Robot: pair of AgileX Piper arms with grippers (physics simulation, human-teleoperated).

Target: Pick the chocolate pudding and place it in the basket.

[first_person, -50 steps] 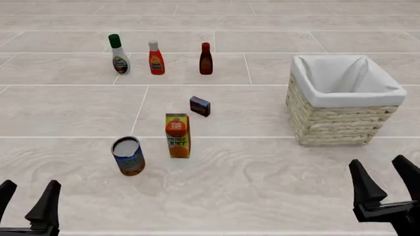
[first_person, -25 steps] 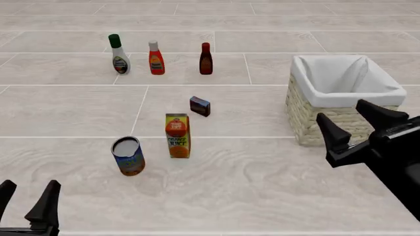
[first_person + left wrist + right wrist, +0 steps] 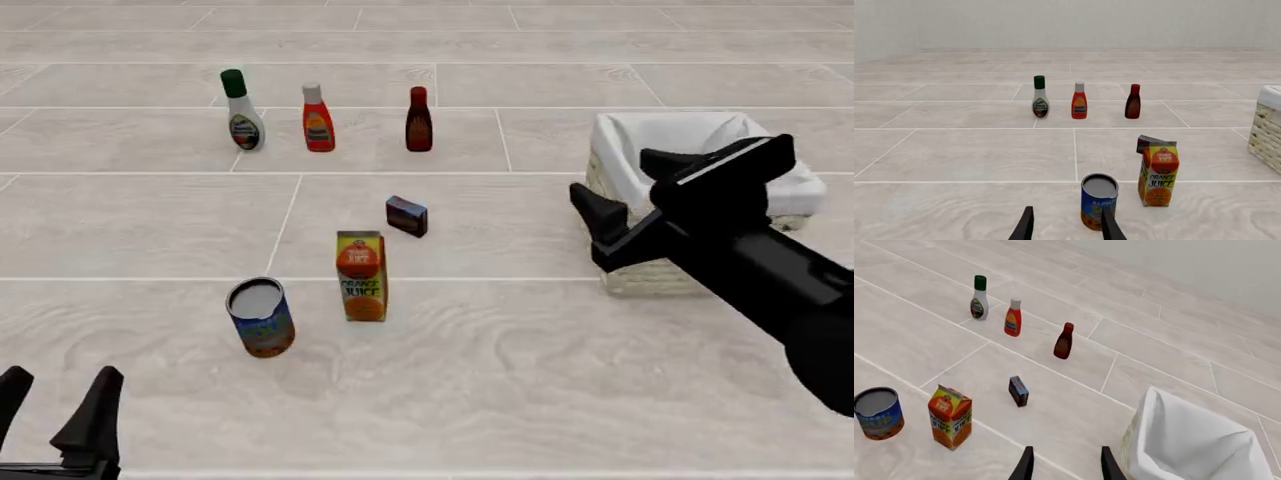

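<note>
in the front view, the right hand (image 3: 638, 185) is seen released and empty, raised in front of the basket (image 3: 627, 262); the chocolate pudding (image 3: 406, 215) lies well to its left. in the left wrist view, the left hand (image 3: 1066, 226) is released too.

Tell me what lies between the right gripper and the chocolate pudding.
Only bare tabletop between the right gripper and chocolate pudding, per the front view.
</note>
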